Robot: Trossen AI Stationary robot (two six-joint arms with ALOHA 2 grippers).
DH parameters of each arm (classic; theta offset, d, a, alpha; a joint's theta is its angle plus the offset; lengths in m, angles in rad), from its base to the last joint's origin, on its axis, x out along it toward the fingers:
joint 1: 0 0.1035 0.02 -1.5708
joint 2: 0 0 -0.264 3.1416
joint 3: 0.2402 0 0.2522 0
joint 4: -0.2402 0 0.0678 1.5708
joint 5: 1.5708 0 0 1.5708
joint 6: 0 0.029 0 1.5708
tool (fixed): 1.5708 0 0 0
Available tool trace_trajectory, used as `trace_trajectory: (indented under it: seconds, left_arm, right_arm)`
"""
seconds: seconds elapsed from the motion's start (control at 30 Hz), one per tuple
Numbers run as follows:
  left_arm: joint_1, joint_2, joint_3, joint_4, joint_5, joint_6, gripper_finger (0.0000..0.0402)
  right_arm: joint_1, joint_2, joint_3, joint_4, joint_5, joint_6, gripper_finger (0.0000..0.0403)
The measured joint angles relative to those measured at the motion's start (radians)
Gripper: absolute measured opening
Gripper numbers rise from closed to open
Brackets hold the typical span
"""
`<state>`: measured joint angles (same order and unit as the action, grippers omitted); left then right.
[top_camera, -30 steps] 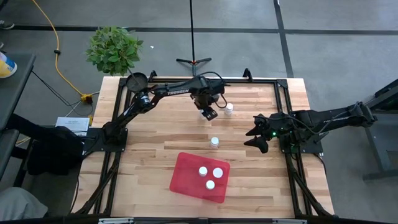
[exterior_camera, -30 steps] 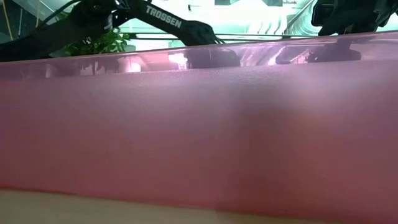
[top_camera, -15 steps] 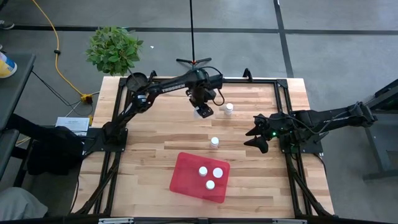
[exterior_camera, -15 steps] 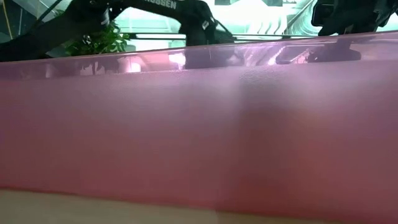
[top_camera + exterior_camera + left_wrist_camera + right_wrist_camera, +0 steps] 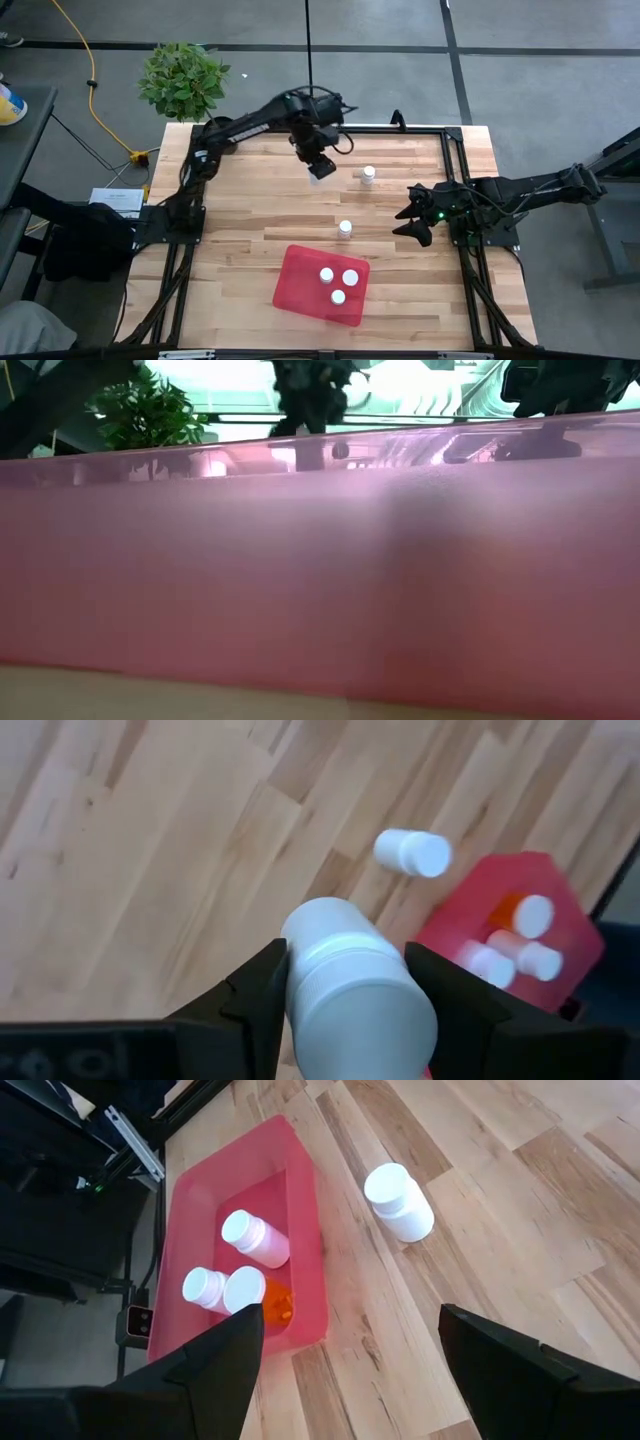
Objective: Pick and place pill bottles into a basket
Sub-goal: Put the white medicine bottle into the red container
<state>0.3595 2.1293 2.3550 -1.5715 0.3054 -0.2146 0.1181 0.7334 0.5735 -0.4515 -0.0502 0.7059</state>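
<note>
The worktop [image 5: 240, 215] carries the red basket [image 5: 298, 285] near the middle of its front edge, with three pill bottles [image 5: 338, 283] already standing in it; the right wrist view shows one of them has an orange body [image 5: 277, 1301]. Two more white bottles stand on the bare wood: one [image 5: 345, 229] just behind the basket's far edge, near the worktop's middle, and another [image 5: 368, 175] toward the back edge.

The left tool [image 5: 317, 166] hangs above the back part of the worktop, its fingers pinching a sixth white bottle [image 5: 355, 990] between them, clear of the wood. The right tool [image 5: 417, 215] waits near the right edge with its fingers spread wide and nothing between them.

The step in hand looks like the carry: bottle gripped and lifted, not yet delivered. The next move calls for swinging the left arm toward the front edge, passing over the middle bottle without clipping it, stopping above a free patch of the basket, lowering, then letting go.
</note>
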Motion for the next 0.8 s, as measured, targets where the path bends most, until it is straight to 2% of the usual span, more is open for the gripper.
trace_trajectory:
  seconds: [0.37,0.57,0.8]
  left_arm:
    - [0.0,-0.185,0.001,0.0,0.033,-0.079,0.021]
    - [-0.008,-0.271,0.001,0.0,0.108,-0.107,0.021]
    - [-0.058,-0.36,0.001,0.0,0.25,-0.156,0.021]
  right_arm:
    - [0.0,0.0,0.0,0.0,0.0,-0.007,0.0291]
    - [0.0,0.0,0.0,0.0,0.001,-0.007,0.0291]
    - [0.0,0.0,0.0,0.0,0.002,0.002,0.0291]
